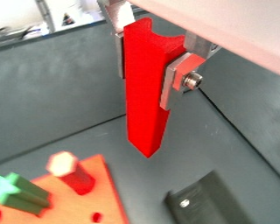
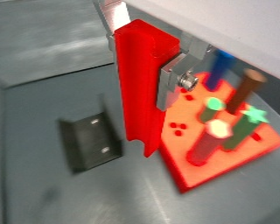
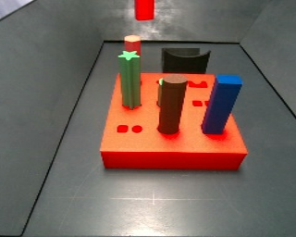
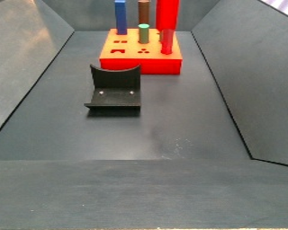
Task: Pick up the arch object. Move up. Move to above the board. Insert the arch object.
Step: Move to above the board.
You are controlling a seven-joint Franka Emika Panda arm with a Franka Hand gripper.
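The claw [image 1: 149,66] is clenched on the arch object [image 1: 146,87], its silver fingers [image 2: 168,83] pressing the long red bar from both sides in both wrist views, and holds it upright in the air with the lower end clear of the table [image 4: 158,135]. In a side view the bar hangs just beside the board [image 4: 140,61], near the board's pegs. The fixture [image 4: 115,90] stands on the table nearer the camera.

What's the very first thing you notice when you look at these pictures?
The long bright-red arch object stands out first, hanging upright in the air, clamped in the gripper. Next comes the red board on the dark floor, with a green star-topped peg, a brown peg and a blue peg standing in it.
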